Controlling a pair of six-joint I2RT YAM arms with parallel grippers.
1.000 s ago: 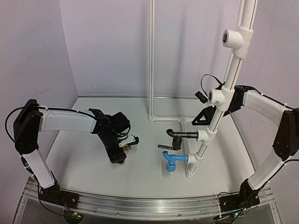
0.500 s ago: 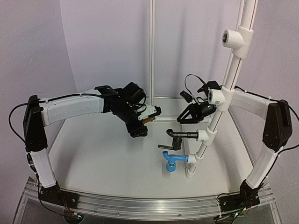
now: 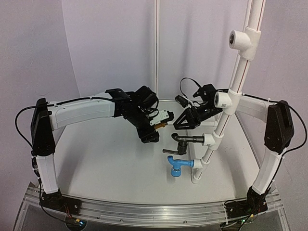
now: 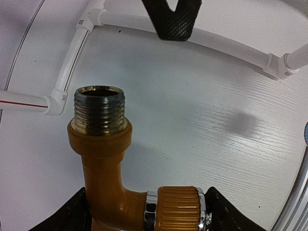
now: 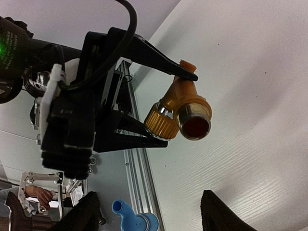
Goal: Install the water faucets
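Opens nearest, at about five o'clock on the desk (image 3: pixel 106 163): finds the blue faucet (image 3: pixel 178 166) seated in the lowest tee fitting (image 3: pixel 199 163) of the white pipe (image 3: pixel 219 120), stem running toward three o'clock, spout turned to nine. Moves just beyond and picks up the black faucet (image 3: pixel 185 139), plugged into the next tee (image 3: pixel 211 139) the same way, free end toward nine o'clock.

Goes on to mid-desk, up off the surface: catches the left claw (image 3: pixel 161 124) pinching the brass-gold faucet (image 4: pixel 103 159), one black finger on each side of the elbow and the ribbed gold knob, grey threaded end bare and pointing toward three o'clock at the pipe. Confirms it from the right wrist view: gold body clamped between two black fingers, open threaded mouth facing the lens.

Spots the right claw (image 3: pixel 185 118) just beside, at three o'clock of that faucet, fingers spread wide with nothing between them. Sees that no fingertip brushes the brass piece.

Reaches farther up the leaning pipe: notes a third tee (image 3: pixel 224 101), open mouth facing nine o'clock, close behind the right claw. Ends farthest, up at one o'clock, on a fourth tee (image 3: pixel 240 41), open mouth also turned toward nine.
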